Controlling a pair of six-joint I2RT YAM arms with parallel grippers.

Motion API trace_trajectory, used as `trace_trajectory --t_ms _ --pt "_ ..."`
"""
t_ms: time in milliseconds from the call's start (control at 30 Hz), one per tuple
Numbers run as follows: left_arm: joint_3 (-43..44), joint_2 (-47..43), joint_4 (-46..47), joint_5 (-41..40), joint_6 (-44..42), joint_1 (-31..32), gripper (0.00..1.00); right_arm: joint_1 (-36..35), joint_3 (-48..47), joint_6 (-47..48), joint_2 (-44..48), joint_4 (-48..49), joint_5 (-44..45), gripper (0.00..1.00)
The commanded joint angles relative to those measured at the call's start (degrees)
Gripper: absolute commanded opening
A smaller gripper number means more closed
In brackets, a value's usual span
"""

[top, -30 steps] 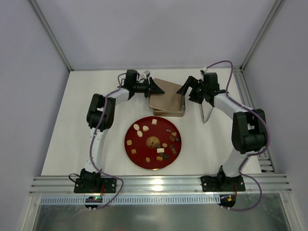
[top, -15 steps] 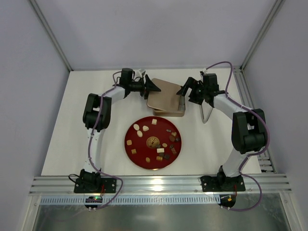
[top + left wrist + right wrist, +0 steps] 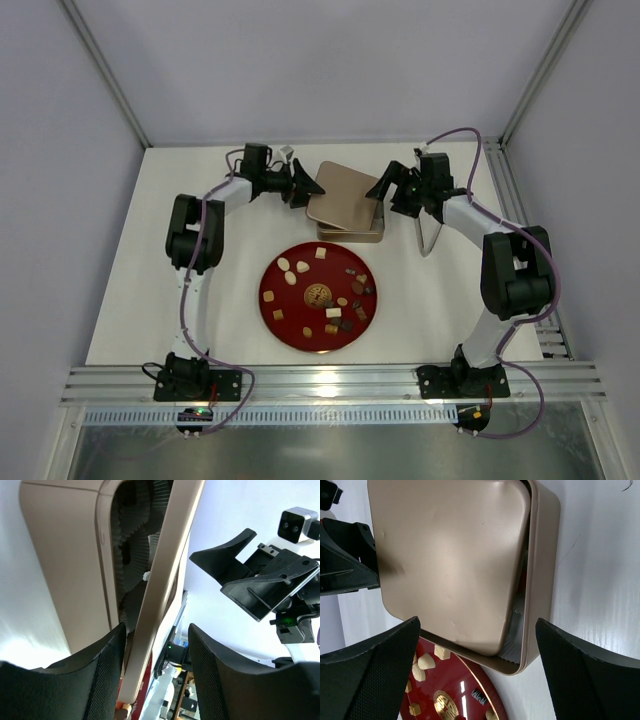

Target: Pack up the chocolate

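Table (image 3: 150,260), white. Overhead view: both arms reach toward the upper centre of the frame.

Tin (image 3: 350,233), gold-brown and square, sits in the upper centre. Its lid (image 3: 345,195) lies askew on it, shifted to the upper left, so the tin's near and right walls show.

Left tool (image 3: 308,187) is at the lid's left edge. In the left wrist view the tool (image 3: 155,630) has its fingers (image 3: 100,675) about half open. The lid's edge (image 3: 165,565) runs up between them, tilted, close to the left finger and with a gap before the right one. Under the raised edge are pleated paper cups (image 3: 135,540), in shadow inside the tin (image 3: 65,545).

Right tool (image 3: 385,195) is just beside the tin's right corner. In the right wrist view the tool (image 3: 477,625) is released, jaws far apart with nothing between them. It looks down on the lid (image 3: 450,555) and the tin wall (image 3: 542,555). There is a narrow opening along the lid's right and lower sides, and pleated paper shows there.

The chocolate (image 3: 285,266) is scattered loose on a round red plate (image 3: 268,300) in the middle of the frame, below the tin and just apart from it. Cream and tan pieces sit on the upper left of the plate and darker pieces on the right, around a gold emblem at the centre. The right wrist view catches a few cream pieces (image 3: 425,661) on the plate (image 3: 460,680) at the bottom of the frame. Neither tool touches any of it.
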State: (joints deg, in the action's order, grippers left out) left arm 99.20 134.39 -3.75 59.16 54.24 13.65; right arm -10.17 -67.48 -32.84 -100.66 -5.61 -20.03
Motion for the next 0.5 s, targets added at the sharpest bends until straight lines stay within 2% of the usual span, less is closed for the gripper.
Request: trace_trajectory --t_ms 0,467 --pt "1.2 -3.3 -6.7 -1.8 -5.8 -0.5 0.53 -0.5 0.1 1.3 -0.1 2.0 1.2 0.96" --pt "3.8 -2.6 -17.1 -7.2 -13.6 -0.6 0.49 -1.3 -1.1 2.2 -1.9 0.7 2.3 0.93"
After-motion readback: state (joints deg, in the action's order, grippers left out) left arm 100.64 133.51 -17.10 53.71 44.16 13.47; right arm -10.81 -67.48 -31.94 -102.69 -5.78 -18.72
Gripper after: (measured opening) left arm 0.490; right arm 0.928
